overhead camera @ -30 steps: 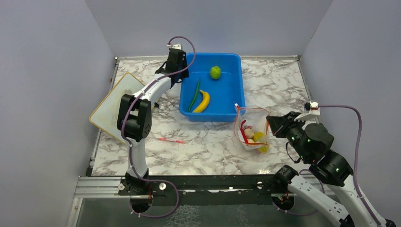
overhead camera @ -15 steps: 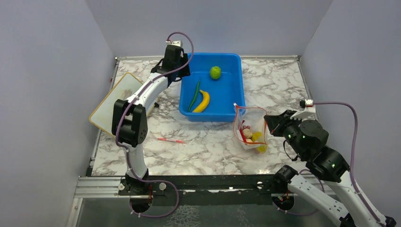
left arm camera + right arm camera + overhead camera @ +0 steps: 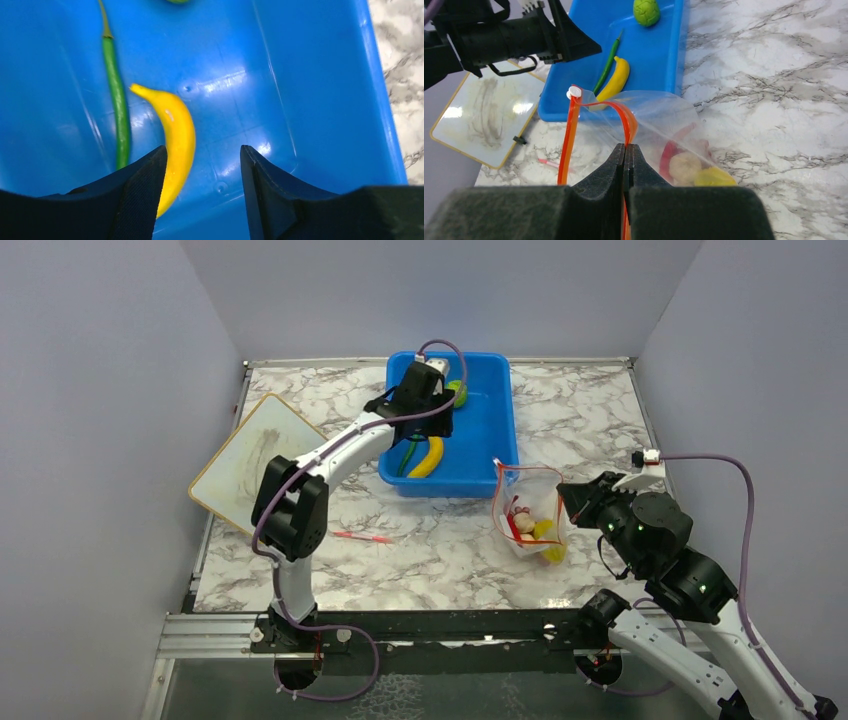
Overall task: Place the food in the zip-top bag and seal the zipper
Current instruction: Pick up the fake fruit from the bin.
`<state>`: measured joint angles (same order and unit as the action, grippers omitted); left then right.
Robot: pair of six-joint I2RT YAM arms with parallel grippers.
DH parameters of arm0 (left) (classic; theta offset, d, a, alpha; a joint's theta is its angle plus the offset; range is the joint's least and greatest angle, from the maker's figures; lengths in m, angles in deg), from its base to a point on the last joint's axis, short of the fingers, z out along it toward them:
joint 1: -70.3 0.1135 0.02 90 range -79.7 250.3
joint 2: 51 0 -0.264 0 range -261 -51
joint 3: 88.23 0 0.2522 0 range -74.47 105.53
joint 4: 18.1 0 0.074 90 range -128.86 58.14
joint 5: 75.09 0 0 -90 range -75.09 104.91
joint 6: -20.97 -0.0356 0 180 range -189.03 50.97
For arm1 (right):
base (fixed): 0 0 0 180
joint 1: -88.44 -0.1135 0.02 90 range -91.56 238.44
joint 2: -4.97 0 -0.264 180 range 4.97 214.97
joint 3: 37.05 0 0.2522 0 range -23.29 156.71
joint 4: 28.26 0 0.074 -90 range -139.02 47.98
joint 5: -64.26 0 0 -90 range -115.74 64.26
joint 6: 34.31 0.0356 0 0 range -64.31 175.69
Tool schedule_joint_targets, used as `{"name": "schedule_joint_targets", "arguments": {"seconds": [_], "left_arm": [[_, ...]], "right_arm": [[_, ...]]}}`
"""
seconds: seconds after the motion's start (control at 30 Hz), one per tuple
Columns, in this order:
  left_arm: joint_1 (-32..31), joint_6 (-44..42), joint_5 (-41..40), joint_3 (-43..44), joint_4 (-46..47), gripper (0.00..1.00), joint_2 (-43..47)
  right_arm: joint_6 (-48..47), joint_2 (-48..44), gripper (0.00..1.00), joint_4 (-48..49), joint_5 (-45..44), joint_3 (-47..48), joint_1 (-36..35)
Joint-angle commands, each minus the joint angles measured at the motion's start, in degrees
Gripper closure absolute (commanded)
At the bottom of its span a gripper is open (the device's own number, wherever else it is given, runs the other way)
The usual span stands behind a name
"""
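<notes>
Zipper (image 3: 628, 122) pinched in right claw (image 3: 625, 148): plain from wrist, unclear overhead.

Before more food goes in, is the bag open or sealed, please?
Open: the zipper strips bow apart; the right gripper pinches one.

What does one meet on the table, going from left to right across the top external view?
whiteboard → thin red stick → blue tub → zip-top bag → right gripper
</notes>
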<state>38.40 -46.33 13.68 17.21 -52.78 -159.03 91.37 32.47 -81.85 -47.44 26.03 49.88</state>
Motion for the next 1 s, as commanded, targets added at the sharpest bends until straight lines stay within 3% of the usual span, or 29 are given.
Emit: {"name": "schedule_joint_targets", "arguments": {"seconds": [0.0, 0.43, 0.7, 0.8, 0.97], "left_arm": [[-0.8, -0.9, 1.0, -0.8, -1.9, 0.41, -3.9], [-1.5, -2.3, -0.5, -1.1, -2.0, 0.33, -11.2], [-1.5, -2.4, 0.4, 0.9, -1.8, 0.34, -14.8], [-1.5, -2.5, 0.0, 1.3, -1.8, 0.38, -15.8], [-1.5, -3.0, -0.7, 1.5, -1.8, 0.60, -15.5]], "right_arm": [[0.2, -0.2, 0.99, 2.5, 0.7, -0.1, -0.2], [0.5, -1.2, 0.99, 2.1, 0.5, -0.5, -0.2], [0.4, -1.4, 0.99, 2.1, 0.2, -0.7, -0.3], [0.4, -1.4, 0.99, 2.2, 0.2, -0.7, -0.3], [0.4, -1.3, 0.99, 2.2, 0.1, -0.8, -0.3]]}}
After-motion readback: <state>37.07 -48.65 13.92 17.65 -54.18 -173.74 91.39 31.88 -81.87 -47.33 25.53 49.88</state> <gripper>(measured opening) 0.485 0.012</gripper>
